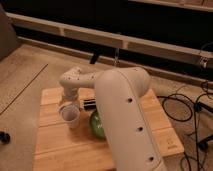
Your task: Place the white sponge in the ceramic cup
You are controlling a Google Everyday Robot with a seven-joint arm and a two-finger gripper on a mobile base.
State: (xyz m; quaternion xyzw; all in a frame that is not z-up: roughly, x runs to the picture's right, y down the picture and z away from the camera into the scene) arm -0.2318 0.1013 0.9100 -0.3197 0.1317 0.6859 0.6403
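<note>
Ceramic cup (69, 114) stands upright at left centre of the wooden table (55, 145): pale whitish, thin rim, tapering toward the base. Gripper (68, 98) hangs low just behind it, at the end of the white arm (120, 110); cannot tell how far open or what it holds. White sponge not discernible. Green bowl (96, 126) just right of the cup, half hidden by the arm. Black cylinder (90, 104) behind it

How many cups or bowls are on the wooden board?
2: the ceramic cup, just in front of the end effector; the green bowl beside it, partly behind the arm. Others may be hidden.
</note>
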